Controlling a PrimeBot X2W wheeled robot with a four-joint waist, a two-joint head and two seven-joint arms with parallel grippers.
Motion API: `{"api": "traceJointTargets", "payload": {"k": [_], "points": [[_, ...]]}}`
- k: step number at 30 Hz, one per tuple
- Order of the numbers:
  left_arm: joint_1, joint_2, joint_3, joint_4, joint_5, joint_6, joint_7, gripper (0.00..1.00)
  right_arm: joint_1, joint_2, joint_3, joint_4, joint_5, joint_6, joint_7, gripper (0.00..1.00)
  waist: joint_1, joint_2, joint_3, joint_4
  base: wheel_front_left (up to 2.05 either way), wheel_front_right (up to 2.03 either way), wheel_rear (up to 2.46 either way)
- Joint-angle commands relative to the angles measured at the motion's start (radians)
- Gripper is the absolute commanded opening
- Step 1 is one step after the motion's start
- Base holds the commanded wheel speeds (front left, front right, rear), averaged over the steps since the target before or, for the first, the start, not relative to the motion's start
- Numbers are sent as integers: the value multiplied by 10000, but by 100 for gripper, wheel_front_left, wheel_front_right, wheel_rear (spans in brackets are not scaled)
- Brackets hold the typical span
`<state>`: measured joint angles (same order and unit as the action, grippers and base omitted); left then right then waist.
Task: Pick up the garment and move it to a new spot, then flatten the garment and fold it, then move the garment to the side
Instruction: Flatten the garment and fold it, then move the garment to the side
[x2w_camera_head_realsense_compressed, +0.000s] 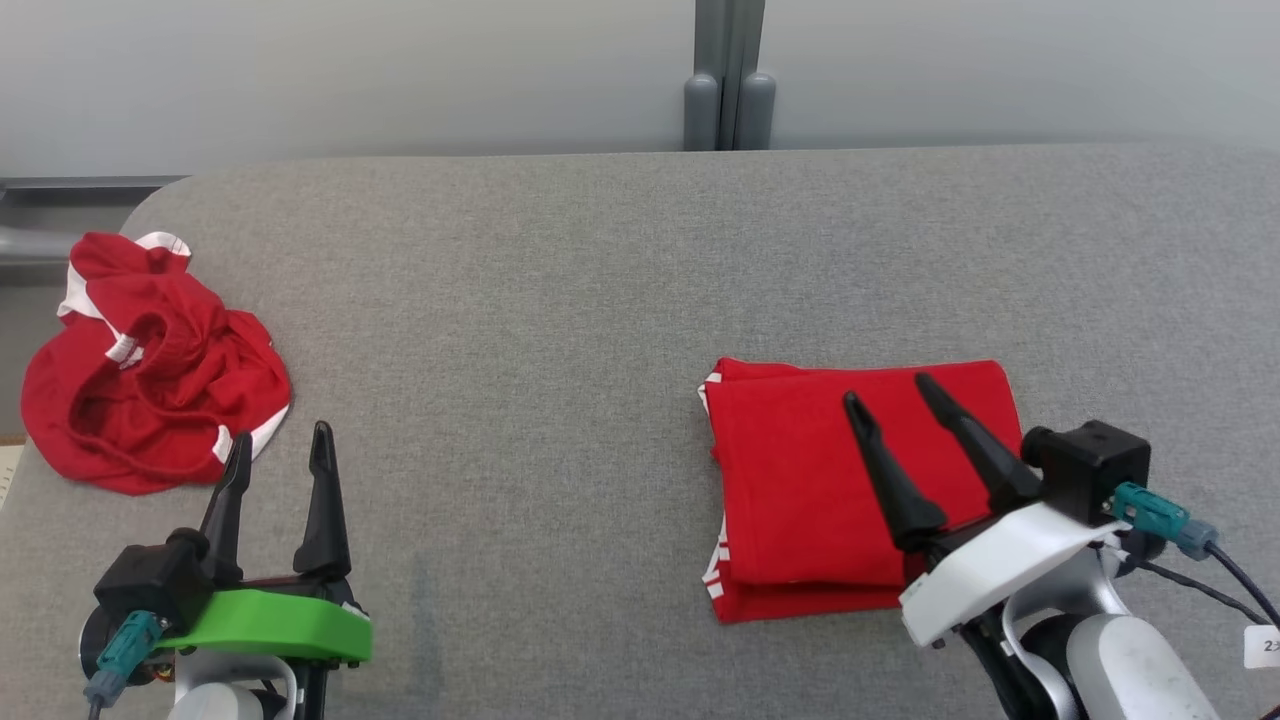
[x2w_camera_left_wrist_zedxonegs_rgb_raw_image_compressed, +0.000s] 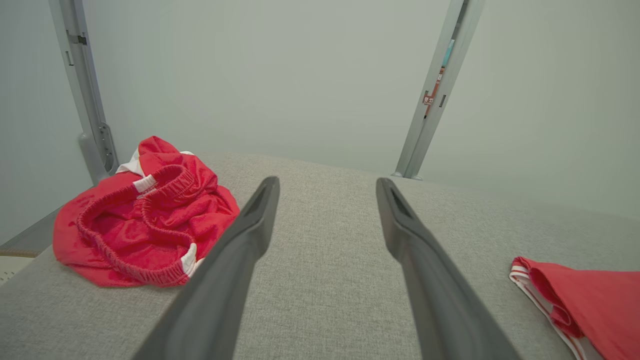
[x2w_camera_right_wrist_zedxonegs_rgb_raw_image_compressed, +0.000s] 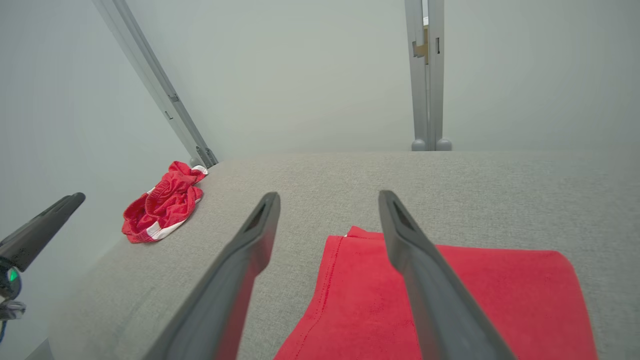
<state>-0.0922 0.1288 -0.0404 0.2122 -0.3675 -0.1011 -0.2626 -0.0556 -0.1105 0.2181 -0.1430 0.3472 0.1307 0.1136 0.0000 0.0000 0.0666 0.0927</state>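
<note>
Nearest, the right hand (x2w_camera_head_realsense_compressed: 888, 392) hangs wide and empty over the folded red shorts (x2w_camera_head_realsense_compressed: 800, 470), which lie flat on the right side of the counter (x2w_camera_head_realsense_compressed: 560, 300), seemingly set aside as finished, while the left hand (x2w_camera_head_realsense_compressed: 281, 435), equally wide and empty, waits beside a crumpled red pair (x2w_camera_head_realsense_compressed: 150, 370) farther left, perhaps next in line.

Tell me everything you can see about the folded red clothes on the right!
The folded red garment is soft-looking cloth with white stripes along its left edge, folded flat into a layered rectangle. It lies on the grey table, on the robot's right side. The open right gripper is above it; touching or not, I cannot tell.
</note>
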Motion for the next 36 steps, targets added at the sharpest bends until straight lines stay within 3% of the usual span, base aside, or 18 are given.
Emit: {"api": "traceJointTargets", "payload": {"k": [1,6,12,27,36], "points": [[154,28,10,-44,23,67,-27,100,31,-47,-243,-37,-330,-1,-111,100,0,0,-44,-76,0,0,0],[294,23,68,-52,48,93,-27,100,108,-65,-1203,-37,-1657,-1,-214,100,0,0,-204,-242,0,0,0],[542,45,194,-116,75,181,-28,100,93,-165,-1753,345,-2132,-3,-169,100,0,0,-458,-532,0,0,0],[1116,125,226,-279,-47,314,-5,100,-407,-753,-2181,1921,-1504,-3,-606,100,0,0,-708,-1149,0,0,0],[1082,161,82,-290,-64,335,104,100,-404,-901,-2129,2373,-1243,-3,-665,100,0,0,-741,-1088,0,0,0]]}}
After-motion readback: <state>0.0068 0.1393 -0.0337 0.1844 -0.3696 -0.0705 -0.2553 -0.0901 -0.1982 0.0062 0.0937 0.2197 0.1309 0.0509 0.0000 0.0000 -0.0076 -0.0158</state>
